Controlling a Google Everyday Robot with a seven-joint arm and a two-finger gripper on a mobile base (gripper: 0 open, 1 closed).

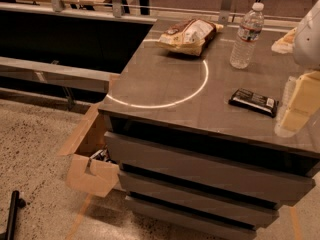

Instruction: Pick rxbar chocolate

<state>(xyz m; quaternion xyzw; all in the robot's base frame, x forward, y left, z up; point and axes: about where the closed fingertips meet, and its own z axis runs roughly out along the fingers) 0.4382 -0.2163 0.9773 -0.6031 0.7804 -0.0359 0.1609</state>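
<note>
The rxbar chocolate (253,102), a flat black bar with white lettering and a pale end patch, lies flat on the dark countertop (160,84) near its front right. My gripper (294,111), cream-coloured under a white arm, hangs at the right edge of the view. It is just to the right of the bar, well above the counter surface and apart from the bar. It holds nothing that I can see.
A tan-and-brown snack bag (190,35) lies at the back of the counter and a clear water bottle (246,36) stands to its right. A pale finger of my gripper shows at the far right. An open cardboard box (92,156) stands on the floor by the drawers.
</note>
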